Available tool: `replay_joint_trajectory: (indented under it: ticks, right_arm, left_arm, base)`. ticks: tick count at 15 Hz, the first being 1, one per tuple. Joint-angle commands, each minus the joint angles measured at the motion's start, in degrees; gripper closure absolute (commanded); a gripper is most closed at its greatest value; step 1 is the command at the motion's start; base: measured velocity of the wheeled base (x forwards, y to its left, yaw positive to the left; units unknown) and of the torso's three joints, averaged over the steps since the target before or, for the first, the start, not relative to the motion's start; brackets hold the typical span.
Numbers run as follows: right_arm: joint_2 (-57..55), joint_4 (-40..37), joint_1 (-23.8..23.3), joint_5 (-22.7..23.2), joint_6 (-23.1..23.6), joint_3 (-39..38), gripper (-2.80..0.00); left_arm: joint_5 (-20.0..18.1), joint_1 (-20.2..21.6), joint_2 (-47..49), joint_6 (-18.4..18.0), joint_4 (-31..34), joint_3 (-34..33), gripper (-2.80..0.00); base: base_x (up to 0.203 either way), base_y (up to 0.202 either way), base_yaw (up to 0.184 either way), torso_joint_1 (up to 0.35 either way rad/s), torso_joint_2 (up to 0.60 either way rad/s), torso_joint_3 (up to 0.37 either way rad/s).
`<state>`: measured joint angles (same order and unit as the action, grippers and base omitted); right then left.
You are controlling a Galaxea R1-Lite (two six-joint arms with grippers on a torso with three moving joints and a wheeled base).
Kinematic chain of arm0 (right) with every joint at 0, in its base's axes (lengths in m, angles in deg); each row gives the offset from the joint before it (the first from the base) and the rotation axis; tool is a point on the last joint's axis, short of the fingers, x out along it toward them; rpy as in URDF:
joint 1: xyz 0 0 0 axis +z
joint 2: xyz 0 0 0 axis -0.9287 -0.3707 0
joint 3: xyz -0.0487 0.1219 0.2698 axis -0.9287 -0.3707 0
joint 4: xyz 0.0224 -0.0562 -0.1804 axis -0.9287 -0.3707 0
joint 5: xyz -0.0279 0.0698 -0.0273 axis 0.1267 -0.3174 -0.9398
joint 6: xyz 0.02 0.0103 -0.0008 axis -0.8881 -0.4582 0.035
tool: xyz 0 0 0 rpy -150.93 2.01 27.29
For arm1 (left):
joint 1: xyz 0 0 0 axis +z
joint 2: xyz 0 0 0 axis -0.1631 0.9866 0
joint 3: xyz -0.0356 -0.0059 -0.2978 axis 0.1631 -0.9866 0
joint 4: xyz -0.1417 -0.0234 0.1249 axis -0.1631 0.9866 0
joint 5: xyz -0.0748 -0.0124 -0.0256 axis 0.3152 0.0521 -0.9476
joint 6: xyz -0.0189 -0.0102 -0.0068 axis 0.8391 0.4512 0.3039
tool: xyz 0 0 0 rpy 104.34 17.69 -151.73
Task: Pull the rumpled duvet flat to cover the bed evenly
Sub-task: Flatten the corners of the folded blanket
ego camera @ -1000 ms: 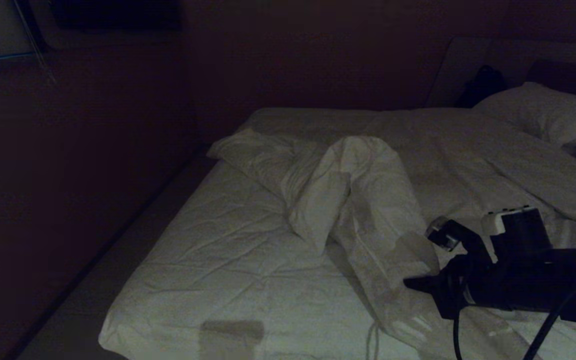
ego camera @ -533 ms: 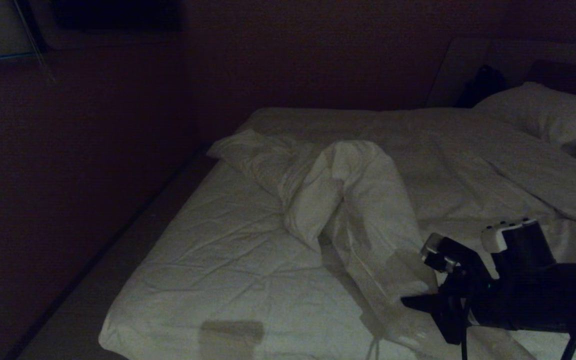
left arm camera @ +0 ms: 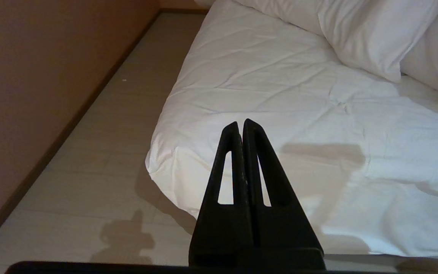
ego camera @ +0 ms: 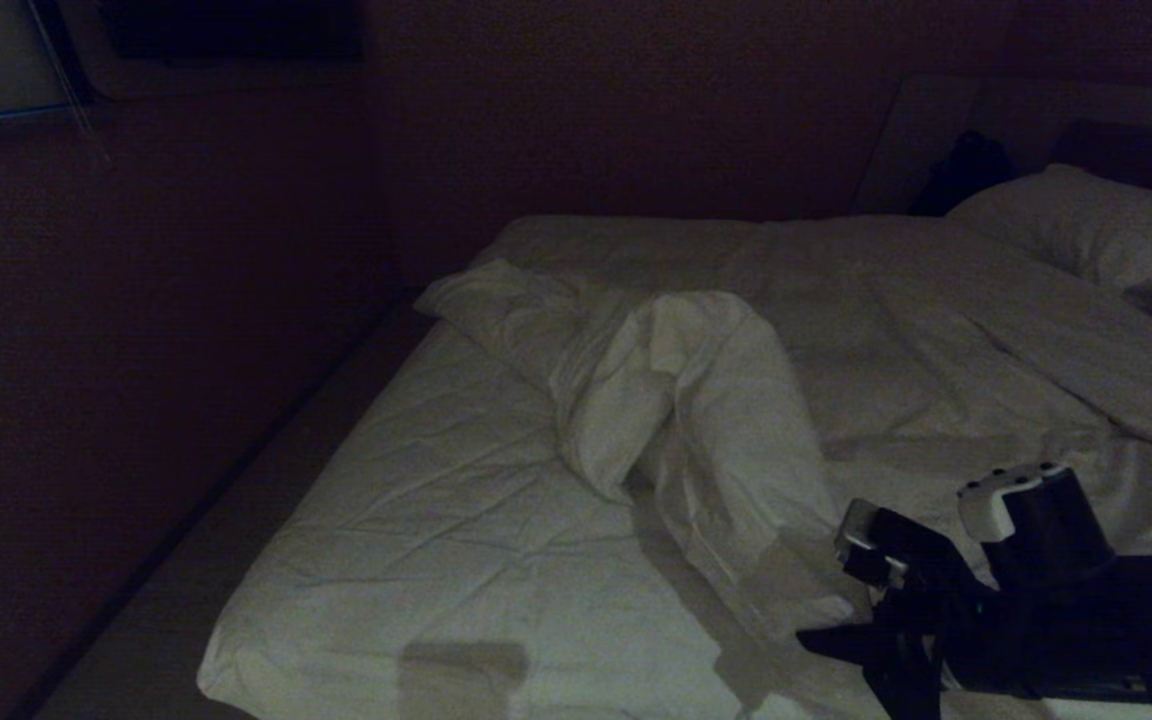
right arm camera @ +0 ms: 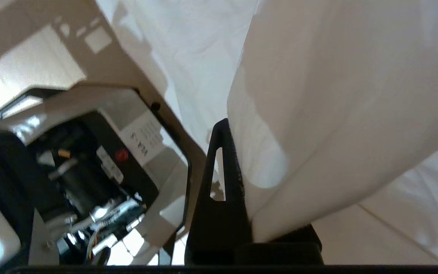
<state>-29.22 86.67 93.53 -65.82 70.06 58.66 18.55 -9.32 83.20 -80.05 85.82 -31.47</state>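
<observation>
Matte black right pincer [ego camera: 821, 640] with tapered, slotted fingers [right arm camera: 219, 171], a white-capped wrist and black cables.

The duvet [right arm camera: 318, 114] wraps over one finger of the right gripper [right arm camera: 238, 182], so only the other finger [right arm camera: 222, 171] shows in the right wrist view. In the head view the pillow [ego camera: 1096, 225] and the bed [ego camera: 456, 520] run off the right edge, and the bed's near edge is cut by the bottom edge. The dark shape [ego camera: 966, 165] beside the pillow is too dim to identify.
</observation>
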Motion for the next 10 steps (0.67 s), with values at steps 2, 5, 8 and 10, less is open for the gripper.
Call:
replay_joint_trajectory:
  ticks: [2, 5, 8, 10]
  right_arm:
    - [-1.5, 0.1, 0.1, 0.3, 5.8, -1.2, 0.0]
    - [-3.2, 0.1, 0.1, 0.2, 6.3, -1.7, 0.0]
    - [-3.4, 0.1, 1.0, 0.2, 7.8, -2.5, 0.0]
    - [-3.4, 0.1, 1.7, 0.3, 7.8, -2.8, 0.0]
  left_arm:
    - [0.0, 0.0, 0.0, 0.0, 0.0, 0.1, 0.0]
    - [0.0, 0.0, 0.0, 0.0, 0.0, 0.0, 0.0]
    - [0.0, 0.0, 0.0, 0.0, 0.0, 0.1, 0.0]
    - [0.0, 0.0, 0.0, 0.0, 0.0, 0.0, 0.0]
  base:
    - [0.0, 0.0, 0.0, 0.0, 0.0, 0.0]
    - [0.0, 0.0, 0.0, 0.0, 0.0, 0.0]
    - [0.0, 0.0, 0.0, 0.0, 0.0, 0.0]
    - [0.0, 0.0, 0.0, 0.0, 0.0, 0.0]
